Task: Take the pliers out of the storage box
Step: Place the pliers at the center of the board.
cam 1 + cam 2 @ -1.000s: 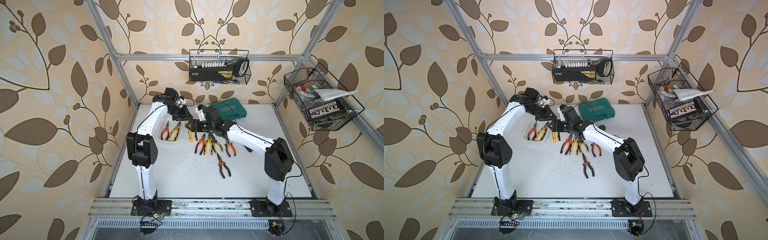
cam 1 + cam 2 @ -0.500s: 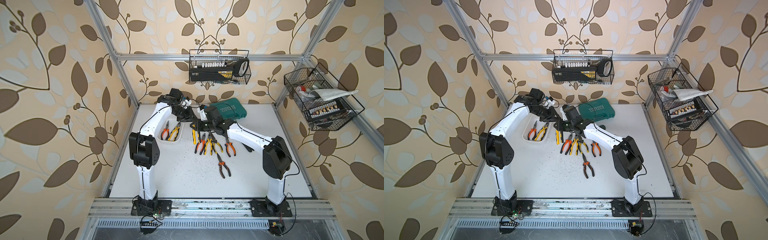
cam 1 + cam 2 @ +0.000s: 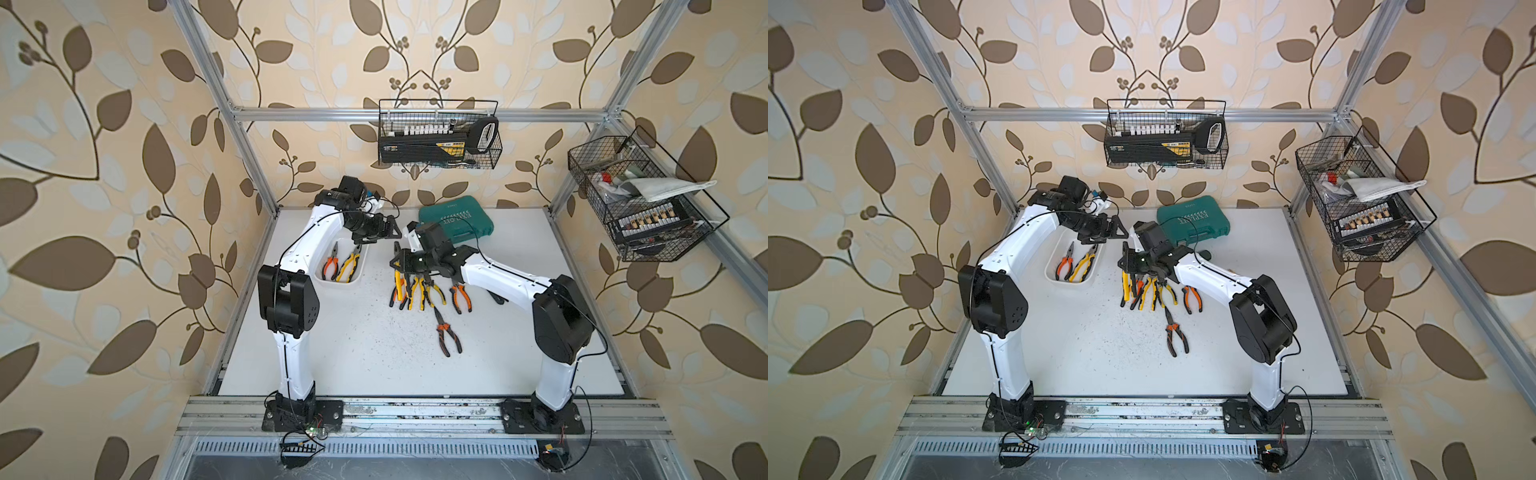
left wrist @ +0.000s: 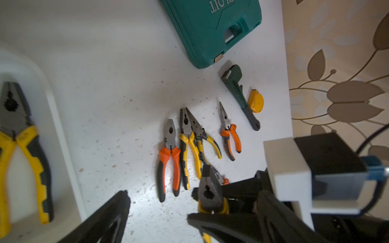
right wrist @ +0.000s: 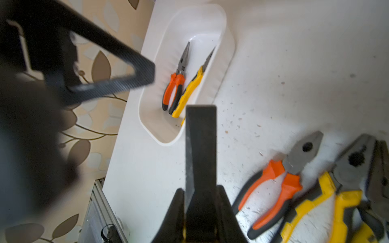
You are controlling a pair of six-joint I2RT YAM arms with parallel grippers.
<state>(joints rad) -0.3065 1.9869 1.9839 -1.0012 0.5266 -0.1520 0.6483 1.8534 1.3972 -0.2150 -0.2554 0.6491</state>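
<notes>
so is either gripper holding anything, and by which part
The right gripper holds yellow-handled pliers by the handles near the pivot, head sticking out. The left gripper is open, holding nothing.

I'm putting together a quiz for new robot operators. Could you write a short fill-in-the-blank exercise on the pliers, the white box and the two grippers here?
1. The pliers lying in the storage box number ___.
2. The right gripper is shut on a lifted pair with black and ___ handles.
3. The left gripper holds nothing; its jaws stand ___.

Missing words: two; yellow; open.
</notes>
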